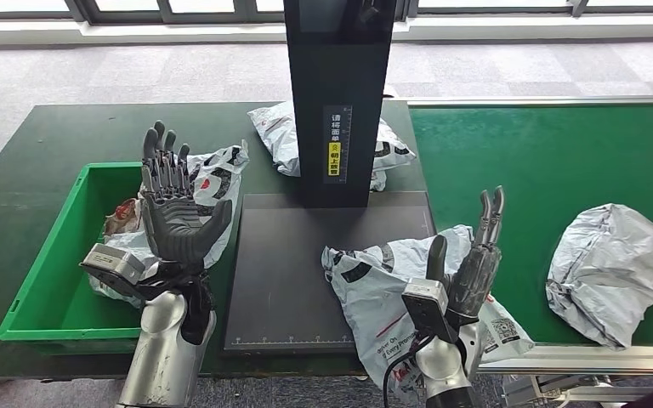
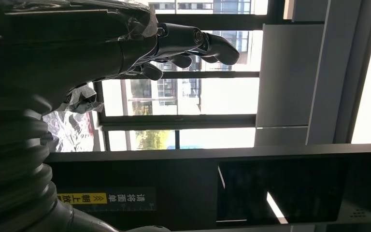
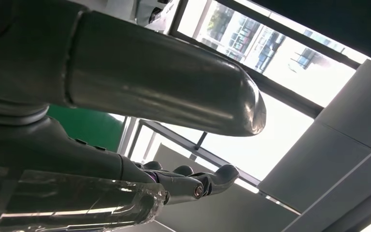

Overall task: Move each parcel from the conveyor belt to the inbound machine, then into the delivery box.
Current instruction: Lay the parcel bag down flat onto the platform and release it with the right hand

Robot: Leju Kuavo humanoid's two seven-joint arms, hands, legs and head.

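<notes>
Both hands, left (image 1: 173, 223) and right (image 1: 468, 272), are released and empty. Parcels already lie in the box (image 1: 30, 293) at lower left; one parcel (image 1: 374, 285) overlaps the machine plate (image 1: 289, 280); another (image 1: 608, 268) waits on the belt (image 1: 519, 161).

1. The left arm (image 1: 163, 357) comes up from below, forearm raised.
2. The left hand (image 1: 173, 204) is held upright, palm facing the camera, fingers spread and pointing up, holding nothing.
3. The right arm (image 1: 442, 365) also rises from below.
4. The right hand (image 1: 472, 259) stands edge-on, fingers straight and pointing up, thumb apart, holding nothing.
5. The two hands are well apart.
</notes>
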